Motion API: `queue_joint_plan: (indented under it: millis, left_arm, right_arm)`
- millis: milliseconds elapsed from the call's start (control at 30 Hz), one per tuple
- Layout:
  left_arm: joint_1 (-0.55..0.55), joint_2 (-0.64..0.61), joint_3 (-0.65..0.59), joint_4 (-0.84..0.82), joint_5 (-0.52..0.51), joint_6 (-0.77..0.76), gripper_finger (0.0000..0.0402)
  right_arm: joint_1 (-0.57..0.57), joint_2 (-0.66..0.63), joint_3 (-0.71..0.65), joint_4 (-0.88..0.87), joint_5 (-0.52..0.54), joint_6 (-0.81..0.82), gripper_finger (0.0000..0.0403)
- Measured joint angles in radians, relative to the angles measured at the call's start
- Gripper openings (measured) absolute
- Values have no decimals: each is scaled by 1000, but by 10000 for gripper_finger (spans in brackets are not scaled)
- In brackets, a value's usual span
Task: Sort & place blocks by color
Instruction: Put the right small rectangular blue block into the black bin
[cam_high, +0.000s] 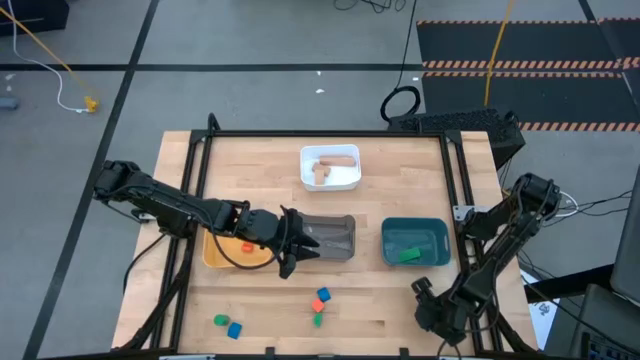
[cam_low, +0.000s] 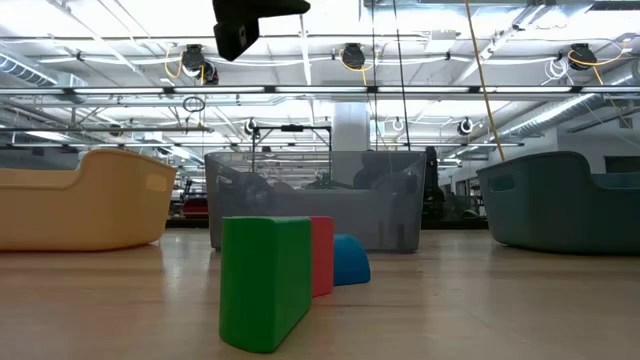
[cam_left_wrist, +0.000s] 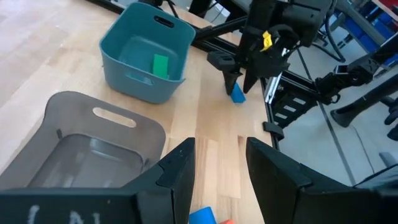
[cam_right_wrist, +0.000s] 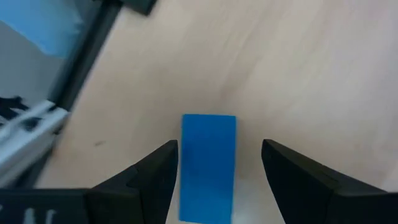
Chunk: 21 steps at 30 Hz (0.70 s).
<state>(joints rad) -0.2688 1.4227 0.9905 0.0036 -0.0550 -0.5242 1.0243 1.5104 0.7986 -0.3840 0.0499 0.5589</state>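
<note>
You are partway through the sort. Take the grey tray (cam_high: 335, 238) at the middle of the table as your landmark: the white tray (cam_high: 330, 168) beyond it already holds tan wooden blocks (cam_high: 328, 166), the teal tray (cam_high: 414, 242) just to its right holds a green block (cam_high: 408, 254), and the yellow tray (cam_high: 222, 252) to its left shows at least one red-orange block (cam_high: 246, 245). The grey tray itself looks empty in the left wrist view, so blue seems unsorted. Left to do: a small cluster in front of the grey tray, a blue block (cam_high: 324, 295), a red-orange one and a green one (cam_high: 318, 320) close together, plus a green and blue pair (cam_high: 228, 324) well to the front-left of it. Your right gripper (cam_right_wrist: 217, 163) is down at the table's front-right corner, in front of the teal tray, its fingers spread with gaps on both sides of a blue cuboid block (cam_right_wrist: 208, 165) lying flat on the wood; it is not gripped yet. Your left gripper (cam_high: 292, 247) hovers over the grey tray's left edge, fingers parted narrowly and carrying nothing. The blocks are matte, painted, hard-edged pieces; the trays are smooth plastic with rounded corners and handle slots; the tabletop is pale butcher-block wood.
</note>
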Motion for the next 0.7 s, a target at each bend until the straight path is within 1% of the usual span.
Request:
queue_joint_plan:
  millis: [100,167,300,400,533,700]
  left_arm:
    - [-1,0,0,1,-23,-3,143]
    - [-1,0,0,1,-36,-6,143]
    - [-1,0,0,2,-40,-22,143]
    - [-1,0,0,2,-49,-36,143]
    - [-1,0,0,2,-52,-43,143]
    - [-1,0,0,2,-52,-60,143]
  right_arm:
    - [15,15,0,-13,60,-33,226]
    - [20,28,0,-17,79,-49,226]
    - [31,50,1,-16,82,-57,226]
    - [32,58,2,-17,84,-32,221]
    - [32,59,2,-19,85,-18,187]
    - [31,60,2,-21,93,27,114]
